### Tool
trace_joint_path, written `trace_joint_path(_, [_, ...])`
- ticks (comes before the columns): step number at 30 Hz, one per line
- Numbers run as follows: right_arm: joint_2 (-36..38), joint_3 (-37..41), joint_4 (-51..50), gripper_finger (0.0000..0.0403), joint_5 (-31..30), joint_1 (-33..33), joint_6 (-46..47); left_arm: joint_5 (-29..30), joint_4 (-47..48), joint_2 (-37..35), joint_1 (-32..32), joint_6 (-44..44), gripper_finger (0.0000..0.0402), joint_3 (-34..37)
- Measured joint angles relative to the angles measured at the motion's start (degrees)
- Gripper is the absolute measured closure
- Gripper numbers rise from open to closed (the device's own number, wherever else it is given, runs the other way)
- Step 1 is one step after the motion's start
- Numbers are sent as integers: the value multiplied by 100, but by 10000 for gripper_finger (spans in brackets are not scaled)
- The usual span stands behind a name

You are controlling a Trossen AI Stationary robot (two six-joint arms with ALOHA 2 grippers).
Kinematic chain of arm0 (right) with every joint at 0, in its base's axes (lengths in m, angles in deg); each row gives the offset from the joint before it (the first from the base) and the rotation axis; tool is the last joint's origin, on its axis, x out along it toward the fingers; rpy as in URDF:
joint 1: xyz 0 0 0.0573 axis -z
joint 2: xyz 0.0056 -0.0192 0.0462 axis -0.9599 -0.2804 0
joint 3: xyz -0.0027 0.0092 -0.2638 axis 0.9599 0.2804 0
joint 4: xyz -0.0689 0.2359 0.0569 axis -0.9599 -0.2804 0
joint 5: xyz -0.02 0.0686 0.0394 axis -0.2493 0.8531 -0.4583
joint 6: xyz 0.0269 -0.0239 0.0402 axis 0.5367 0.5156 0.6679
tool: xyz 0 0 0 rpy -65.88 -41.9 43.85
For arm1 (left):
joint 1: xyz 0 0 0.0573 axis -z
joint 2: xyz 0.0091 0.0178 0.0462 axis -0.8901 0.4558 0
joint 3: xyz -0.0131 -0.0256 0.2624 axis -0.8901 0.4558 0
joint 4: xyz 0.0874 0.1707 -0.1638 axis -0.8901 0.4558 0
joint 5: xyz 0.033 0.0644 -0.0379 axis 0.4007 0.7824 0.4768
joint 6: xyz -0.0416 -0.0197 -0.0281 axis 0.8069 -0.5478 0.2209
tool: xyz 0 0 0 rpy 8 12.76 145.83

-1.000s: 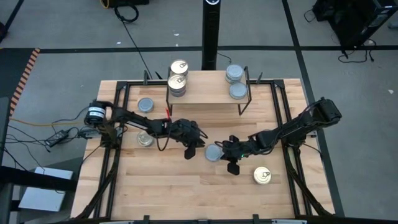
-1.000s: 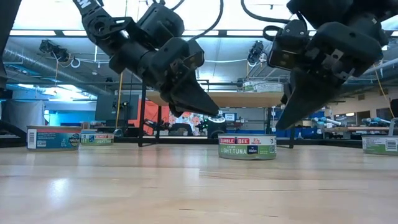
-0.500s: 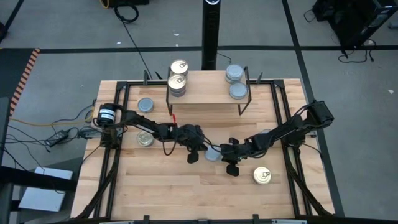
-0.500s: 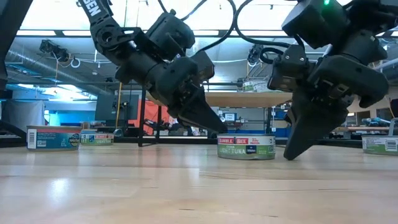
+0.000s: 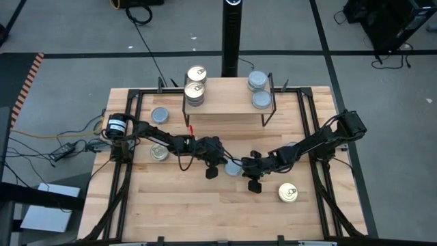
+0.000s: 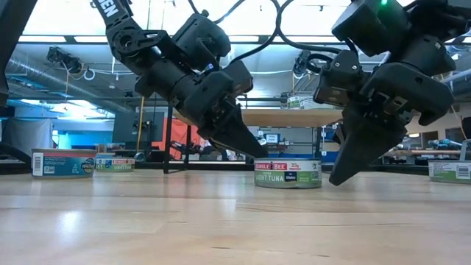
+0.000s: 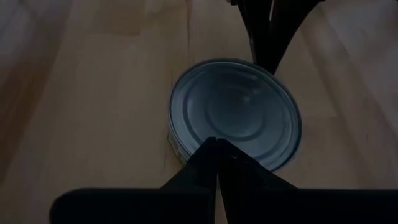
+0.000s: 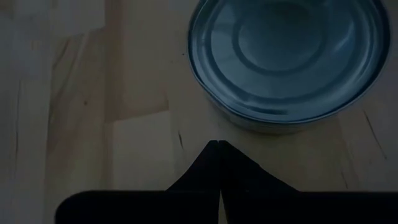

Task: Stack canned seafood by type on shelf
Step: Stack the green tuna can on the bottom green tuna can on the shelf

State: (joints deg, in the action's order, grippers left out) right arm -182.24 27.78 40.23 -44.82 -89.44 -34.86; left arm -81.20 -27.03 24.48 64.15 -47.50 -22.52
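Worktop (image 5: 205, 219): slatted wood; loose tins are spread over it, mostly between its middle and back edge.
Shelf (image 5: 229, 106): set at the middle of the back edge; gold-topped tins (image 5: 195, 87) are stacked at one end, blue-grey tins (image 5: 258, 89) at the other.
Left claw (image 5: 217, 166): closed to a point, nothing held, pressed at one side of the centre tin.
Right claw (image 5: 251, 175): closed, nothing held, just beside the same tin.
Centre tin (image 5: 233, 167): blue-grey top, flat near the worktop's middle, between both claws.
Risk: with both claws closed no grasp is possible; the tin may be shoved, tipped, or the claws may collide.
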Motion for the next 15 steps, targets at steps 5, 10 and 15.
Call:
trace_joint_path(5, [2,0,9,392,1,0,-6,4,-84,-9,60,-57,383,108])
trace_joint_path(10, [4,0,-47,392,23,0,-160,35,-315,-8,99,-57,383,224])
trace_joint_path(15, [4,-140,-231,392,18,0,184,39,-369,-4,100,-57,383,242])
